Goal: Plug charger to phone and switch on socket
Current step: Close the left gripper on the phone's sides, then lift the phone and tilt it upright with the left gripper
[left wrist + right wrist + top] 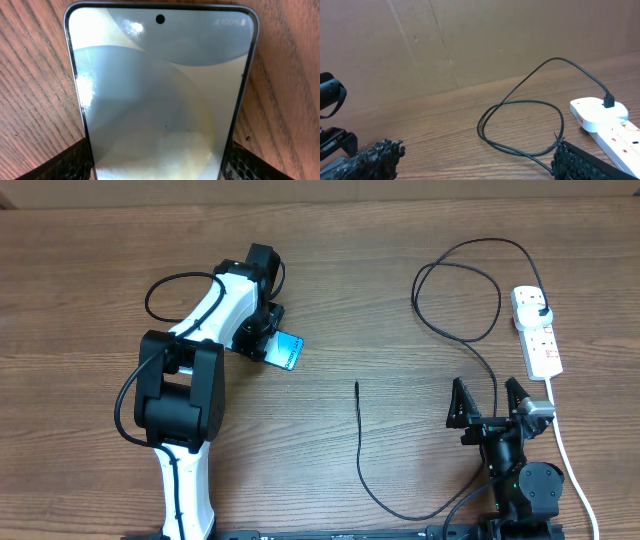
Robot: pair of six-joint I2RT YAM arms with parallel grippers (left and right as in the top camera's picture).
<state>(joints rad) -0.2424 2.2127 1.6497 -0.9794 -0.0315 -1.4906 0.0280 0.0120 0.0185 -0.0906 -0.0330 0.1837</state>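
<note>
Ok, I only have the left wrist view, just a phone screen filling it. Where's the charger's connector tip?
Observer: The thin black charger cable's small connector tip lies loose on the wooden table, right of the slim dark-edged smartphone.
Operator: Is its other end plugged in?
Observer: Yes, its black plug sits in the white rectangular power strip at far right.
Operator: And the other arm?
Observer: The right end effector is open and empty, near the table's front edge.

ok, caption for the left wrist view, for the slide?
Lit phone gripped by its side edges between the left fingers, wooden table behind it.
</note>
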